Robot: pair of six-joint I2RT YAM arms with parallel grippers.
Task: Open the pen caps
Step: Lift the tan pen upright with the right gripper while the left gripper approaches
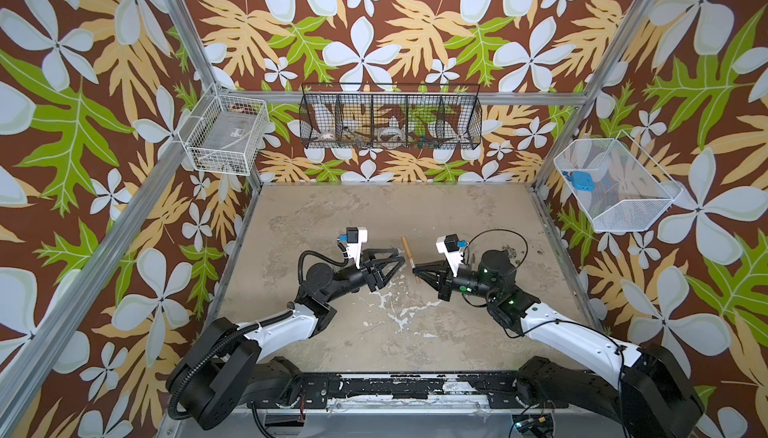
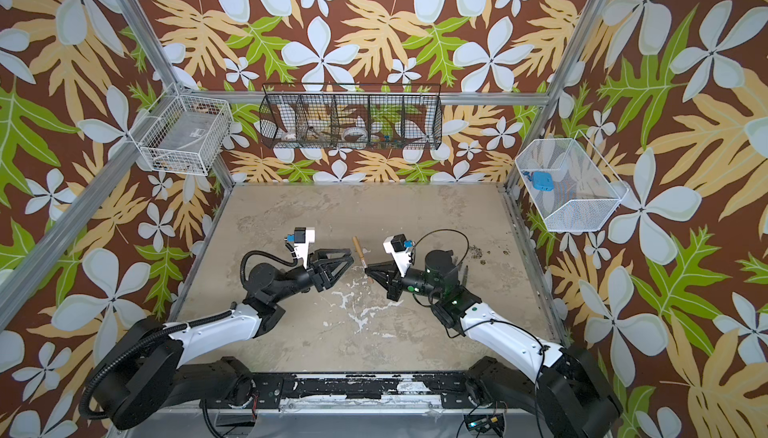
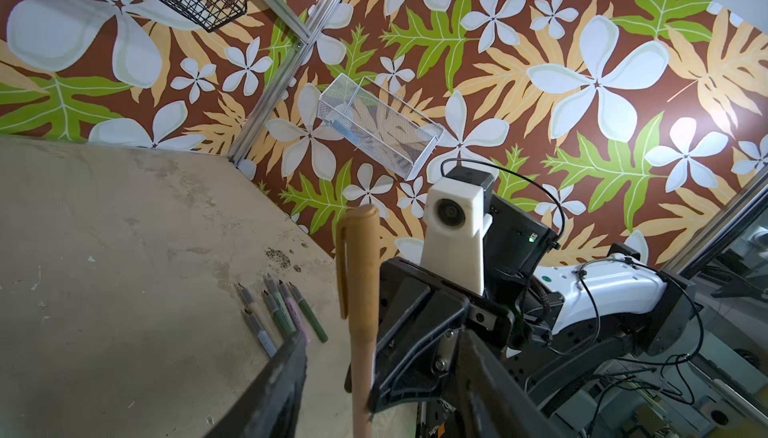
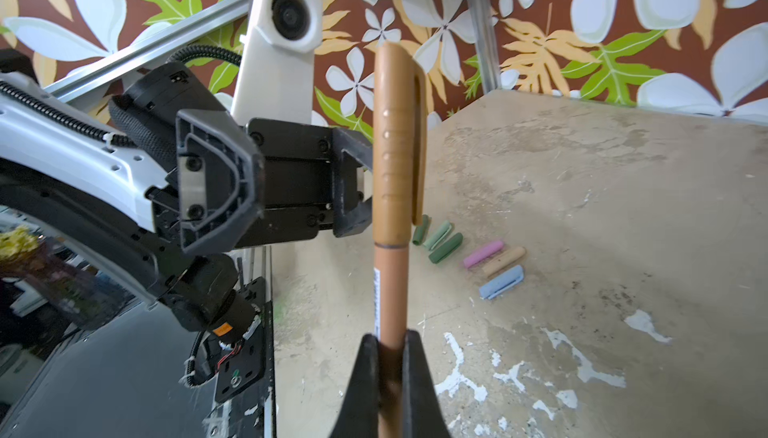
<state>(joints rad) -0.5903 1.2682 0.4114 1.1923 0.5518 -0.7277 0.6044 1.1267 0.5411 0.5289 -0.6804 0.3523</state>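
Pinches brown pen (image 4: 390,290) barrel in right fingers (image 4: 368,377) as anchor, cap (image 1: 405,248) toward 11 o'clock; sets spread left fingers (image 3: 286,382) at cap from 9 o'clock, likely for pull-off.

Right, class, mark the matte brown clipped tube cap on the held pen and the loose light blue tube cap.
Brown clipped tube cap (image 4: 395,144): right wrist view, middle of its side.
Light blue tube cap (image 4: 501,282): right wrist view, mid-length.

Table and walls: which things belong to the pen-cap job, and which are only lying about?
Job:
- brown pen, held by the right arm
- its cap, still on
- loose caps
- uncapped pens

Lying about:
- black basket
- white baskets
- blue item
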